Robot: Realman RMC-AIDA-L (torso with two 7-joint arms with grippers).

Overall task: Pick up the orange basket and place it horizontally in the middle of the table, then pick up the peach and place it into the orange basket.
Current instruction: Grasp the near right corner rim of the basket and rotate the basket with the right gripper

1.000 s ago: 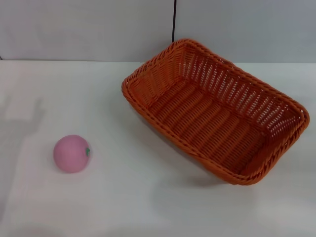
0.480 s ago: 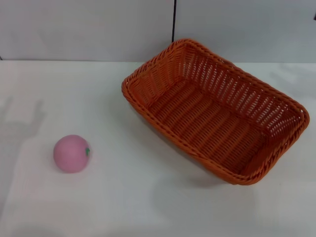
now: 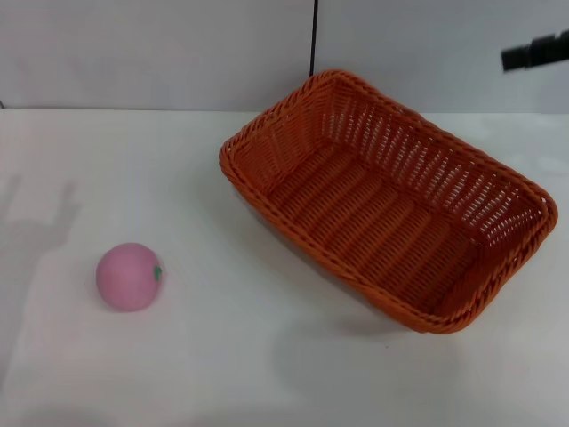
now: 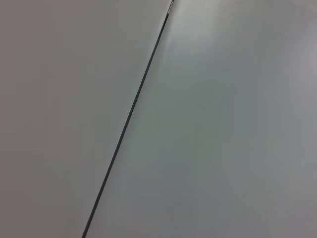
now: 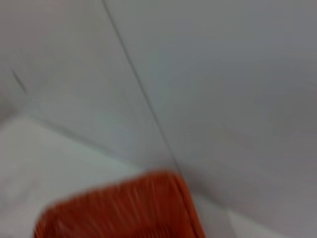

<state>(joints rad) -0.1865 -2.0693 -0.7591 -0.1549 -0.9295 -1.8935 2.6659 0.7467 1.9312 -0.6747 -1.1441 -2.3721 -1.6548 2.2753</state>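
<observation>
The orange basket (image 3: 387, 197) lies at an angle on the right half of the white table (image 3: 240, 356), its long side running from back-centre to front-right. The right wrist view also catches a blurred corner of the orange basket (image 5: 124, 208). The pink peach (image 3: 129, 276) rests on the table at the front left, apart from the basket. A dark tip of my right gripper (image 3: 536, 51) enters the head view at the upper right edge, above and behind the basket. My left gripper does not show in any view.
A grey wall (image 3: 160, 53) with a dark vertical seam (image 3: 313, 37) stands behind the table. The left wrist view holds only the wall and the seam (image 4: 129, 119). An arm's shadow falls on the table at the far left.
The right gripper's dark tip has come into the head view at the upper right. The arm's shadow on the left has shifted slightly. Basket and peach have not moved.
</observation>
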